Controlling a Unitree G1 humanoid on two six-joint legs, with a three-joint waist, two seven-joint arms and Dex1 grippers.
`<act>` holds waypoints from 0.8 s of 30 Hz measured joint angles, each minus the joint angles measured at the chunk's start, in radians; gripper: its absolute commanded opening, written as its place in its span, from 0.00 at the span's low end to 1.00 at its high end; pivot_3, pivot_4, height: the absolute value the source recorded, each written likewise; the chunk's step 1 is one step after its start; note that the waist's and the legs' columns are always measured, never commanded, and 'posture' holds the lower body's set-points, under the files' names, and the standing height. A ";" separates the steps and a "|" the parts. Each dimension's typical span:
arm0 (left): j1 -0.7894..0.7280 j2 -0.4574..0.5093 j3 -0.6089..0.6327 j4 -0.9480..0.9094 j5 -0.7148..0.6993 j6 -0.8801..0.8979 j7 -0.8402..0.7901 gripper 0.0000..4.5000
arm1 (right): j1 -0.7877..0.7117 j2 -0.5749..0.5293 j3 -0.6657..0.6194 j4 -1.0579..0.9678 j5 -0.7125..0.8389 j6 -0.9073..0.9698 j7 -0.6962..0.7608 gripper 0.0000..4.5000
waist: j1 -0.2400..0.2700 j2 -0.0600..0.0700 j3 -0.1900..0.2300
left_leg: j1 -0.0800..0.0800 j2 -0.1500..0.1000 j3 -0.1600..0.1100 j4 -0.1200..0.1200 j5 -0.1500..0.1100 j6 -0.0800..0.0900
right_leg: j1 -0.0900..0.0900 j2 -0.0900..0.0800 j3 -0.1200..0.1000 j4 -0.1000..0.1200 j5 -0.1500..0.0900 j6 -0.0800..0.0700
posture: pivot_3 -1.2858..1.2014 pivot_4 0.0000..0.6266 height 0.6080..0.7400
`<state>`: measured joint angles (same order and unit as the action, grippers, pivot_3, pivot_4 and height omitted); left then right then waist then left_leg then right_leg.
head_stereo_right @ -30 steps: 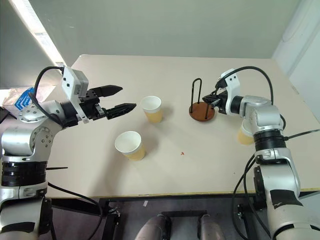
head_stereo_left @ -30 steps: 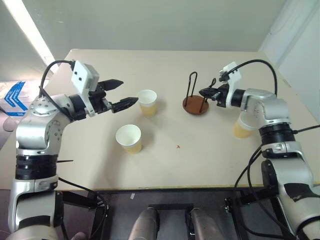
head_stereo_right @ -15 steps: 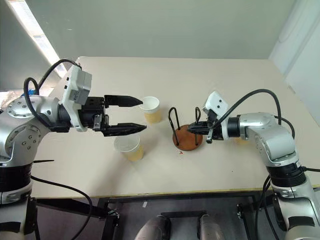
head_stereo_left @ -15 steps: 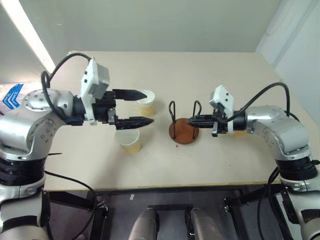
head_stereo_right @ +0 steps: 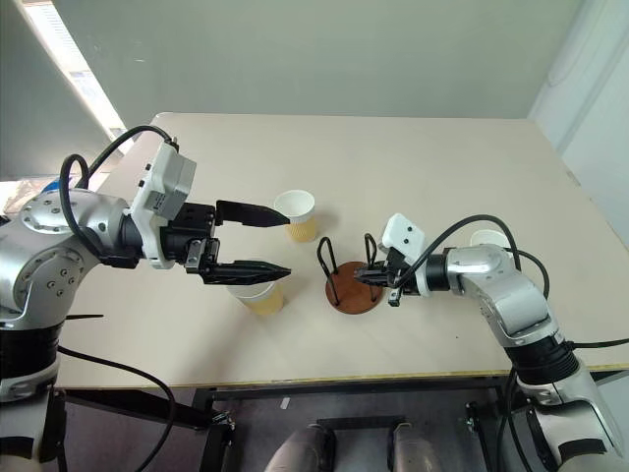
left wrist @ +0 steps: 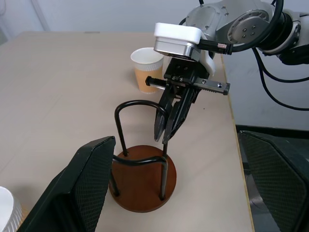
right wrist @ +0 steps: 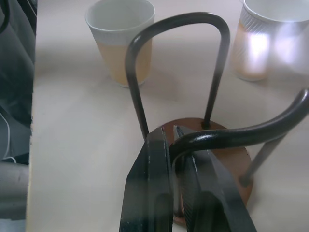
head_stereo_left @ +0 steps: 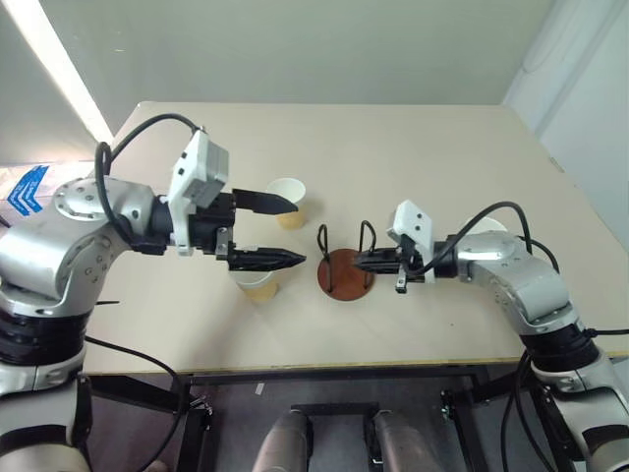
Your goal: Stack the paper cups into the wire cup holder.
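Note:
The wire cup holder (head_stereo_left: 341, 279), a brown disc with black wire loops, stands near the table's middle front. My right gripper (head_stereo_left: 360, 261) is shut on one of its loops, seen close in the right wrist view (right wrist: 176, 145). One paper cup (head_stereo_left: 288, 203) stands upright behind and left of the holder. A second paper cup (head_stereo_left: 257, 282) sits under the lower finger of my left gripper (head_stereo_left: 291, 232), which is open and hangs above the table, pointing at the holder. A third paper cup (head_stereo_right: 488, 238) peeks out behind my right forearm.
The beige table (head_stereo_left: 442, 147) has bare room at the back and right. Its front edge runs close below the holder. A blue-and-white packet (head_stereo_left: 25, 189) lies off the table at the far left.
My right gripper has dragged the holder by its loop toward the front edge and leftward. My left gripper swung right over the near cup, still open.

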<state>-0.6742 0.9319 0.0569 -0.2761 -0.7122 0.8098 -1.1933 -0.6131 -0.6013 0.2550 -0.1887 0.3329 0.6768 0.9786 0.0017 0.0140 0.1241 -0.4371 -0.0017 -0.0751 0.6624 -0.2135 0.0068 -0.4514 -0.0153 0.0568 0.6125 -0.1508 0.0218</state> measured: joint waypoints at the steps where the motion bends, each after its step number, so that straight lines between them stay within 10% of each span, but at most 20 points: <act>1: 0.000 0.001 0.000 0.000 0.001 0.000 0.000 1.00 | -0.001 0.000 0.000 0.008 -0.004 -0.009 0.003 0.01 | 0.000 0.000 0.000 | 0.000 0.000 0.000 0.000 0.000 0.000 | 0.000 0.000 0.000 0.000 0.000 0.000 | 0.52 0.24 1.00; 4: 0.006 0.002 0.000 0.000 0.002 -0.001 0.000 1.00 | -0.010 -0.003 0.006 0.037 -0.015 -0.037 0.015 0.01 | 0.000 0.000 0.000 | 0.001 0.000 0.000 0.001 0.000 0.000 | 0.001 0.000 0.000 0.000 0.000 0.000 | 0.52 0.24 1.00; 17: 0.043 0.018 0.000 -0.003 0.016 -0.008 0.004 1.00 | 0.011 -0.086 0.040 0.128 -0.132 -0.113 0.055 0.92 | 0.002 -0.001 -0.001 | -0.002 0.001 0.000 -0.001 -0.003 -0.001 | -0.002 0.000 0.000 -0.001 -0.001 0.000 | 0.52 0.24 1.00; 24: 0.202 0.142 0.007 -0.096 0.119 -0.129 -0.015 1.00 | 0.109 -0.203 -0.047 0.095 -0.115 -0.063 0.058 0.92 | 0.004 -0.001 0.000 | -0.002 0.001 0.001 0.000 -0.008 0.000 | -0.001 0.000 0.001 -0.002 -0.004 0.001 | 0.52 0.24 1.00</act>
<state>-0.4725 1.0736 0.0639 -0.3723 -0.5932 0.6803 -1.2083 -0.5038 -0.8041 0.2076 -0.0936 0.2179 0.6139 1.0362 0.0055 0.0130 0.1236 -0.4391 -0.0010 -0.0740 0.6625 -0.2215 0.0072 -0.4526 -0.0149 0.0576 0.6106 -0.1548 0.0228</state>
